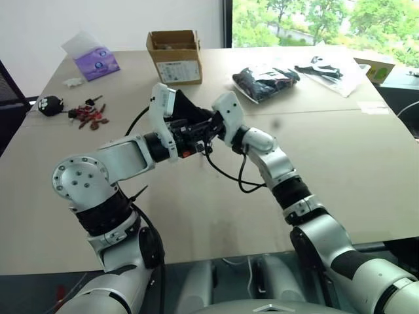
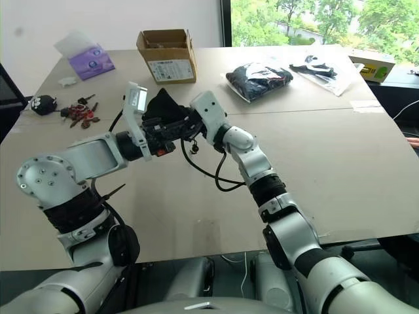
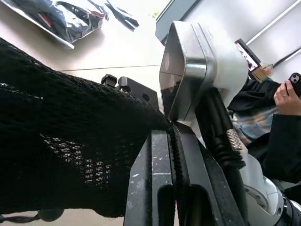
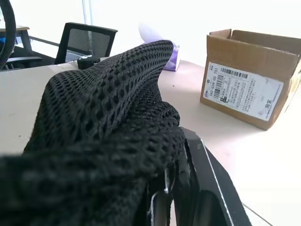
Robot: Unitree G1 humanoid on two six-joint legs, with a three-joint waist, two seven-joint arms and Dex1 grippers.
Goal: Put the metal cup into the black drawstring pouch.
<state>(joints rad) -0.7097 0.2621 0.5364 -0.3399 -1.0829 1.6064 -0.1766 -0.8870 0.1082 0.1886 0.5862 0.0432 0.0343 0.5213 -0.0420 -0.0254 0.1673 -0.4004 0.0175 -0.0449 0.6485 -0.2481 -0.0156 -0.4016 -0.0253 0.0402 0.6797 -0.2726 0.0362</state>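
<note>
Above the table [image 1: 340,163], both tools pinch the black drawstring pouch [image 1: 186,108], contents hidden.

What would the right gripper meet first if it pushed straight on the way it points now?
Apart from the black drawstring pouch it grips, probably the left gripper, which pinches the same pouch just ahead; depth is hard to judge.

**Daylit table, soft shadows, blur up close**

Daylight came from the window [image 1: 321,23] at the upper right of the head views, where the greenery was bright. The table [image 1: 340,163] was evenly lit, with faint shadows. In the wrist views the black drawstring pouch [image 4: 108,136] was soft at the lower edge, perhaps too close to focus, and the background wall was washed out.
</note>
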